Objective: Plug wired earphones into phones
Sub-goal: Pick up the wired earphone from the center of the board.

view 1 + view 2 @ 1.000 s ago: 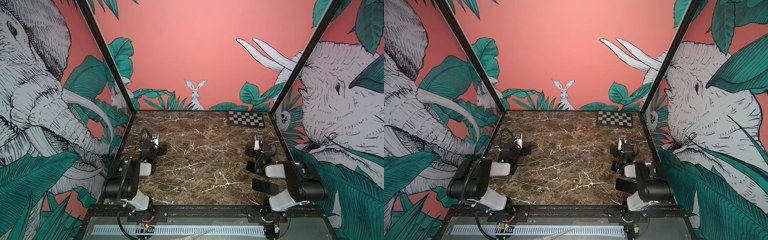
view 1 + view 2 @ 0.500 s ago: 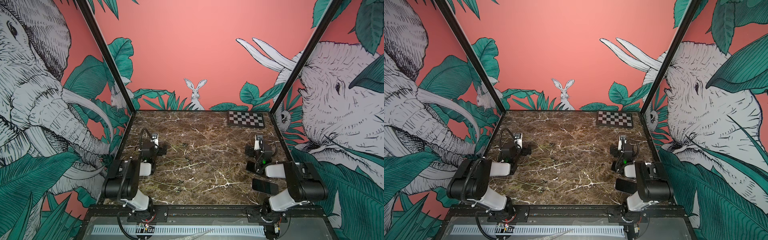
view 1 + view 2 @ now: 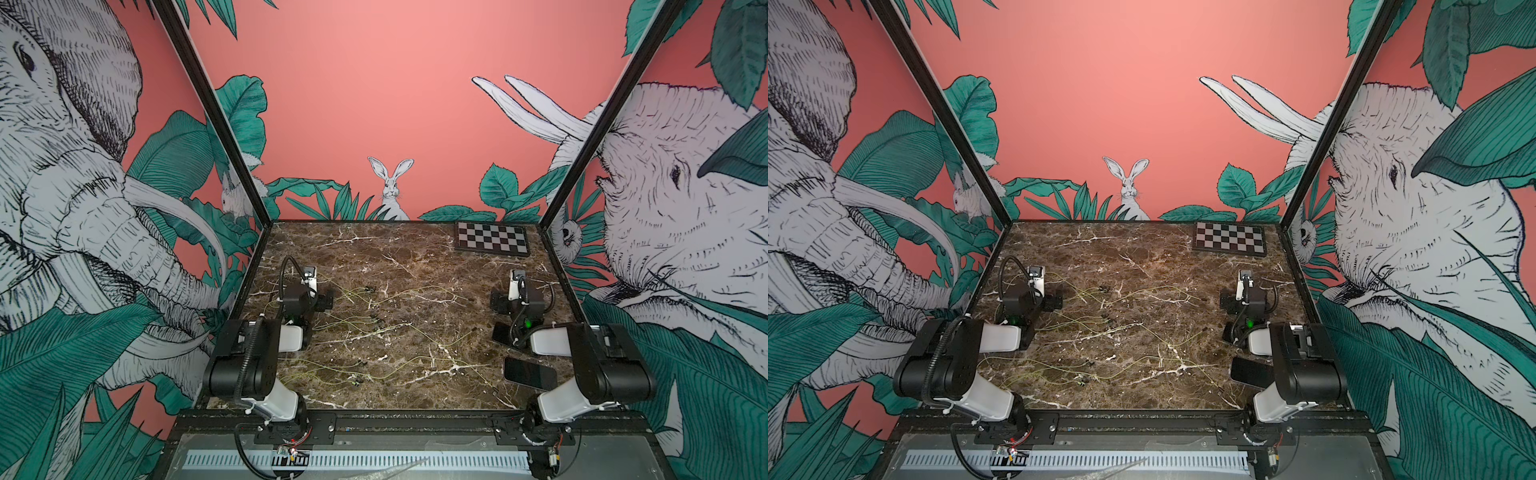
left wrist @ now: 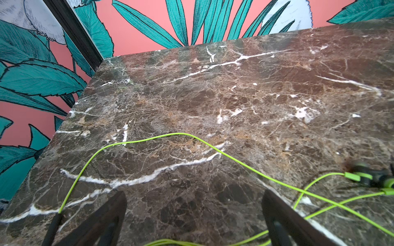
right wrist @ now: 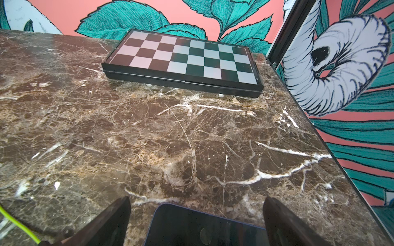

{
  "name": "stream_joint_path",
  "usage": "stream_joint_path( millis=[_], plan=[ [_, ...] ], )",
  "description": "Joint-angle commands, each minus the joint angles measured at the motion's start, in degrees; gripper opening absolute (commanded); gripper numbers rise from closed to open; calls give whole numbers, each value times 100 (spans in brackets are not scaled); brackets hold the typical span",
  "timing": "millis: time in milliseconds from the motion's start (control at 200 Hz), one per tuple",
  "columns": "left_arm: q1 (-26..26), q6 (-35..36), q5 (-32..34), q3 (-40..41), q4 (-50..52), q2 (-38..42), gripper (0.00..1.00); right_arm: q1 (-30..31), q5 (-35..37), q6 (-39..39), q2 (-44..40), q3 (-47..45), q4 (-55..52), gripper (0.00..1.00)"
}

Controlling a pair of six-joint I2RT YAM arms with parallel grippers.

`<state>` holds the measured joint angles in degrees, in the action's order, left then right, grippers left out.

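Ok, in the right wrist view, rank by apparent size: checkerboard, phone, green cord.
1. checkerboard
2. phone, cut off by the frame edge and nearest the camera, so its rank is unsure
3. green cord, only a thin sliver in view

No visible change from a second ago.

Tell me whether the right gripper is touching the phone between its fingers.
Cannot tell. In the right wrist view the phone lies between the open right gripper's fingers: marble shows beside one, but the other overlaps the phone's edge.
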<state>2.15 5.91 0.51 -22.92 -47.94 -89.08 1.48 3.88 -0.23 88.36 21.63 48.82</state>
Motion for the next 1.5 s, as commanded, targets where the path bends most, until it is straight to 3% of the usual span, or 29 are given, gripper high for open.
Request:
stream_joint_path(
  millis=[0, 335, 415, 535, 655, 735, 825, 955, 1035, 1170, 1325, 1495],
  plan=[
    [-22, 76, 15, -93, -119, 6, 100, 11, -18, -16, 32, 104, 280, 98],
    [-22, 85, 91, -118, -163, 76, 100, 23, 166, 13, -37, 41, 356, 99],
    [-21, -5, 251, -318, 640, 564, 100, 33, 294, 40, -492, -152, 362, 98],
    [-22, -607, 658, -922, 2661, 1497, 100, 48, 608, 183, -1653, -315, -323, 99],
    [-29, -2038, 1140, -1521, 4215, 2157, 100, 36, 1048, 1246, -2510, -9, -1830, 99],
    [-33, -2673, 1310, -1885, 5134, 2422, 100, 15, 1285, 2402, -3024, 276, -3359, 99],
    [-51, -2440, 332, -2114, 5220, 2541, 100, -124, 928, 2815, -3565, 604, -4781, 99],
    [93, -2307, -1026, -2787, 5780, 2355, 99, -156, 430, 3423, -4096, 939, -6007, 99],
    [650, -1963, -1074, -3026, 5927, 2320, 99, -154, 230, 3734, -4144, 1378, -6977, 99],
    [2323, -899, -1059, -3146, 5811, 2212, 94, -160, -256, 4026, -4056, 2057, -8321, 98],
    [4078, 70, -1472, -3932, 6498, 1171, 81, -158, -391, 4608, -4061, 2375, -9409, 98],
    [5434, 820, -1278, -4523, 6810, 19, 80, -156, -635, 4975, -4076, 2328, -9928, 98]
  ],
)
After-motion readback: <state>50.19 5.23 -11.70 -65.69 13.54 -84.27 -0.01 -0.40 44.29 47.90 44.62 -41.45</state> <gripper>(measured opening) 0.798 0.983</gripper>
